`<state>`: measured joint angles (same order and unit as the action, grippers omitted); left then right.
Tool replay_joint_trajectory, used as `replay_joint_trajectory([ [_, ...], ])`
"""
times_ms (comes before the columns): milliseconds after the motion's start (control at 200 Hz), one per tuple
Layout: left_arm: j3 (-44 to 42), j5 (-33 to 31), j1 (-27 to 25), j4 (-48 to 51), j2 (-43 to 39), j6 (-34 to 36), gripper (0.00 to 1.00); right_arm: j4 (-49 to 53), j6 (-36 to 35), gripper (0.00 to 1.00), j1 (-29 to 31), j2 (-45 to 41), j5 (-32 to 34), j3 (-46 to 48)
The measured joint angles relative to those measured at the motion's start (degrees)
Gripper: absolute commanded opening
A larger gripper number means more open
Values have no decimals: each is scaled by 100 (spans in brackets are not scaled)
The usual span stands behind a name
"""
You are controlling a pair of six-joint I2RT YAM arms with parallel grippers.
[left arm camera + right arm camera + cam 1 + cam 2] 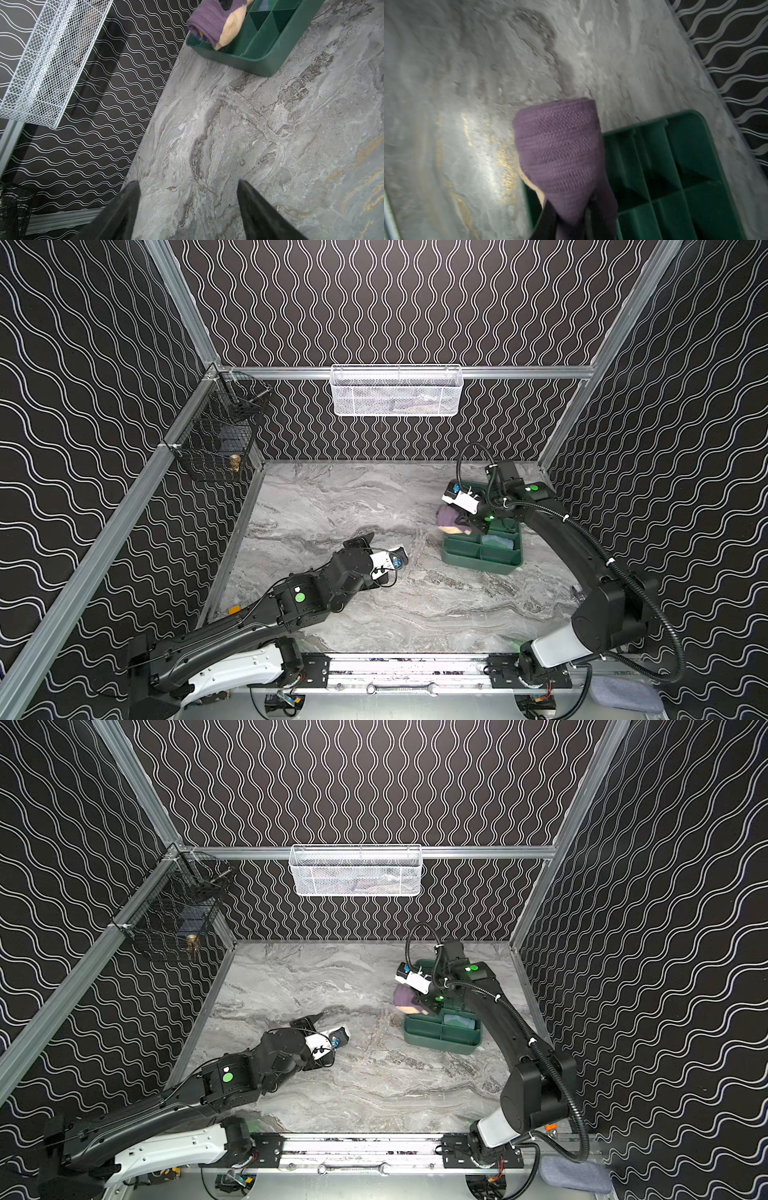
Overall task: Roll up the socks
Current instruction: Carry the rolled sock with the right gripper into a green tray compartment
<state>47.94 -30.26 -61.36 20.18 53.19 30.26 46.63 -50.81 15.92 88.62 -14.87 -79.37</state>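
My right gripper (569, 209) is shut on the rolled purple sock (449, 516) (403, 995) (560, 149), whose tan patch shows in the left wrist view (209, 22). The roll hangs over the near-left corner of the green divided tray (478, 568) (440, 1046) (259, 68) (685, 124). In both top views a blue sock (498, 540) (457, 1020) lies in a tray compartment just right of the gripper. My left gripper (188, 182) (376, 558) stands open and empty over bare marble, left of the tray.
A white mesh basket (395, 391) hangs on the back wall and a black wire basket (216, 435) on the left wall. A grey-blue cloth pad (623, 695) and a wrench (399, 689) lie by the front rail.
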Motion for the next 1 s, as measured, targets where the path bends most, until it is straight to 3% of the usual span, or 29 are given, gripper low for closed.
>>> replay_joint_trajectory([
  [190, -28, 181, 66, -42, 92, -7, 78, -675, -415, 0, -96, 282, 1200, 254],
  [370, -87, 243, 144, -48, 81, -31, 78, -1384, -702, 0, -7, 289, 1762, 844],
  [656, -199, 393, 262, -31, 24, -55, 78, -2037, -988, 0, 243, -50, 1862, 2009],
  [1001, -232, 391, 323, 92, -114, -205, 78, -1738, -981, 0, 422, 1080, 1246, 1034],
])
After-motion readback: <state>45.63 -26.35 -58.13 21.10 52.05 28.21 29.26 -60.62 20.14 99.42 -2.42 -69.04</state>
